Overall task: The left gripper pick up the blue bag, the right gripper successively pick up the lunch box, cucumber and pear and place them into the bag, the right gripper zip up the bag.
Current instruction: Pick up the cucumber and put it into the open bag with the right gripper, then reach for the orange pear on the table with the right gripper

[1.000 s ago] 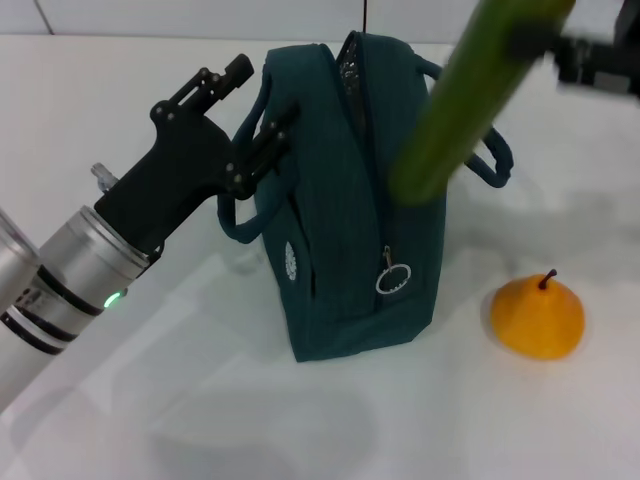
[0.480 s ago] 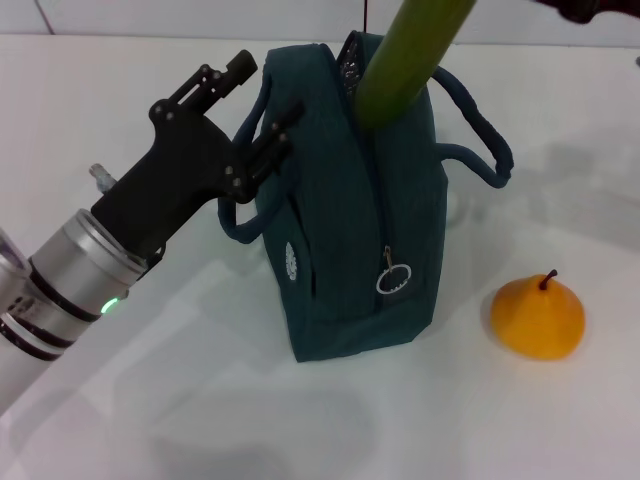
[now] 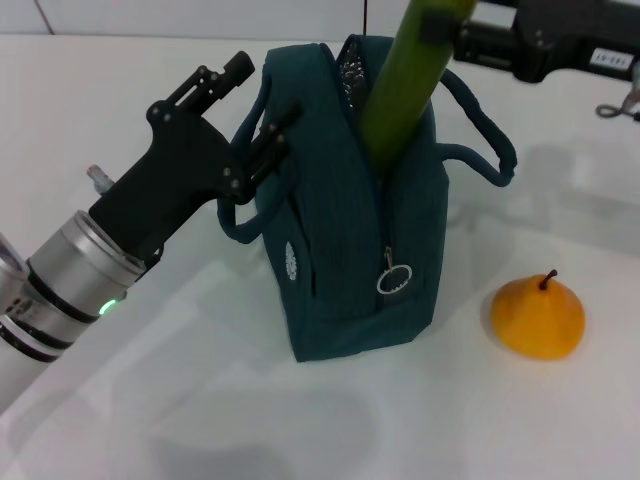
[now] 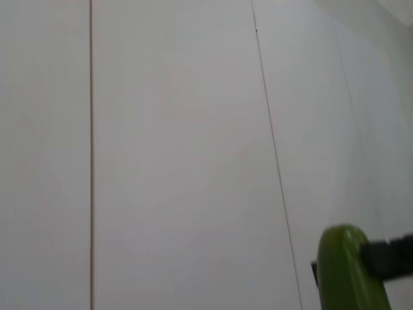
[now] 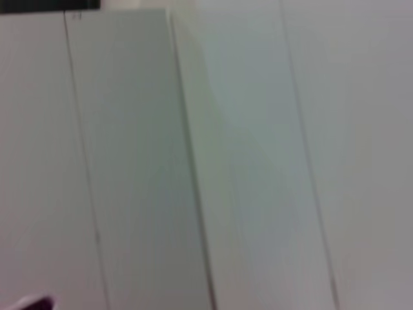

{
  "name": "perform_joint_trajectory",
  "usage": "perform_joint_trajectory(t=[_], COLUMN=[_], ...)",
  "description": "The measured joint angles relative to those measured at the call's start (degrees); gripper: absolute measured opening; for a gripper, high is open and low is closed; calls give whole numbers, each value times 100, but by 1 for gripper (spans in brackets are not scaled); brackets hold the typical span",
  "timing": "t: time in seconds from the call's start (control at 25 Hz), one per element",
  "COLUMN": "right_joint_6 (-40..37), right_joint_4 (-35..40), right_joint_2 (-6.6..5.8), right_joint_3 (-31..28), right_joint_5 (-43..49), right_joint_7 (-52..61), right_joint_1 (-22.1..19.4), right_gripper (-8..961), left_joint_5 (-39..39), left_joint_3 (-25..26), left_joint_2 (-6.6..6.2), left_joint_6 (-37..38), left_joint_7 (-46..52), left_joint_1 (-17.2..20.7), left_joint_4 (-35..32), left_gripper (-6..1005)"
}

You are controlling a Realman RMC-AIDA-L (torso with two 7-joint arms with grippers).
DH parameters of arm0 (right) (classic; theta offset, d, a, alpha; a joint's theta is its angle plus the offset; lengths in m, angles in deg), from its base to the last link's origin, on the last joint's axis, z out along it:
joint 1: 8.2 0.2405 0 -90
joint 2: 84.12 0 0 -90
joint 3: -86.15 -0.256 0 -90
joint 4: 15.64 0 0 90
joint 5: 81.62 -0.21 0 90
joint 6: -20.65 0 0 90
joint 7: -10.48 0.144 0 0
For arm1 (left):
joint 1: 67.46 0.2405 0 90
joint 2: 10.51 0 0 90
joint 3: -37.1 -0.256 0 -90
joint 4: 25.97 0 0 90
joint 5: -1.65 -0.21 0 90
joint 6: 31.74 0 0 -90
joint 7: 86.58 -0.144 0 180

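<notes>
Left gripper (image 3: 262,128) was part open beside a handle of the upright bag (image 3: 350,250); right gripper (image 3: 440,25) grasped the cucumber (image 3: 400,80), lower end inside; pear (image 3: 537,317) lay beside.

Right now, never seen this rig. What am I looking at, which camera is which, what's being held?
It is a two-armed robot with black two-fingered claws, working over a white table. The head camera looks down on the scene; the two wrist cameras show mostly pale panelled surfaces, though the left wrist one catches the green tip of the cucumber.

In the head view, the left gripper is part open beside a loop handle of the dark teal fabric lunch bag, which stands upright with its zipper open. The right gripper, at the top edge, clamps the long dark green cucumber, whose lower end sits inside the bag's opening, tilted. A round orange-yellow pear rests on the table to the right of the bag, apart from it. No clear lunch box is visible outside the bag; whether it is inside cannot be seen.
</notes>
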Motion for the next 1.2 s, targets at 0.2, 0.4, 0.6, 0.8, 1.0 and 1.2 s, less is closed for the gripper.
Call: perform_joint_trajectory(t=[0.2,0.4,0.6,0.8,1.0,1.2], right_joint_6=[198,417,477,565,572,454], right_joint_4=[-189,-208,-259,-266,-248,78], right_joint_2=[16,64,73,72,70,60], right_joint_3=[522,944,1050,1053,1055,1029], right_joint_5=[44,9,-10,-170,-445,-525], right_joint_7=[-123,-361,-427,-449,-688,-737], right_joint_1=[94,25,7,-41,-242,-538], right_gripper=[690,700,710,720,730,754], left_joint_5=[0,0,2,9,-7,-252], left_joint_3=[0,-1,-1,0,-11,-34], left_joint_2=[4,13,19,12,-8,-138], left_joint_6=[-43,-39,-19,-20,39,115], left_joint_7=[-1,-1,-1,-1,304,2551], left_joint_1=[-41,-38,-22,-3,5,175], left_joint_4=[3,4,14,26,11,-809], left_gripper=[612,611,610,608,607,606])
